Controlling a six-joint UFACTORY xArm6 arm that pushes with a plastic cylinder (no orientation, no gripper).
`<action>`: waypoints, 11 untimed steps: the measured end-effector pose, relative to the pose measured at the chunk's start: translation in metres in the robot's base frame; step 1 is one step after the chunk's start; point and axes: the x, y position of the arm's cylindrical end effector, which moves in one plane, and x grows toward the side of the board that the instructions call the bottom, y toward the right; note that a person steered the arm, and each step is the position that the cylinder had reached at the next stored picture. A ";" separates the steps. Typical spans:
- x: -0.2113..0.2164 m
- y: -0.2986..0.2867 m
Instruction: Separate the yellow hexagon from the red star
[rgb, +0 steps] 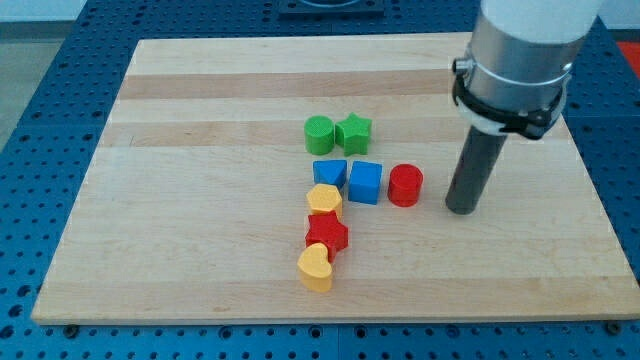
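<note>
1. Nearest the view's bottom, a yellow heart (315, 269) touches the red star (327, 233), which touches the yellow hexagon (324, 199) above it; a careless shove would likely drag all three together.
2. Behind them, a blue block (330, 172), a blue cube (365, 182) and a red cylinder (405, 186) crowd the hexagon; pushing it upward risks jamming.
3. My tip (460, 209) rests on the tabletop (180, 200), right of the red cylinder. A dark rod-like end effector is fitted, and nothing is held.
4. Farthest: a green cylinder (319, 133) and a green star (353, 130).
5. No readable writing or brands.
</note>
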 end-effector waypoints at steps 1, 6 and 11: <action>0.002 -0.033; 0.012 -0.105; 0.009 -0.194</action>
